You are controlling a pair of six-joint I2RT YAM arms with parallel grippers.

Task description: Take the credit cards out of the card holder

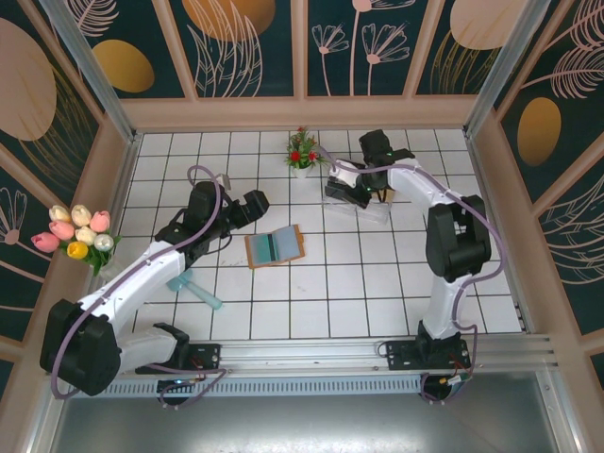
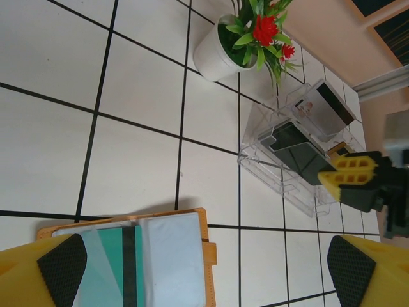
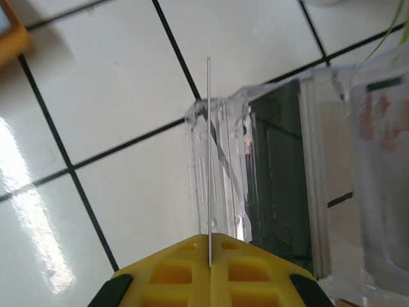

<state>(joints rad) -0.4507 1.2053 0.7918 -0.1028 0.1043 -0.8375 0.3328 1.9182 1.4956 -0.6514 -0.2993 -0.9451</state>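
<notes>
White tiled floor (image 1: 359,283), dark floral walls (image 1: 250,47)

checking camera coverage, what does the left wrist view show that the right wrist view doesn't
Left wrist: a teal credit card in a pocket of the open card holder, a potted plant, the open left gripper. Right wrist: a thin card, edge-on, pinched in the shut jaws. Both: the clear tray with dark cards, the right gripper by it, the card holder's orange edge.
</notes>
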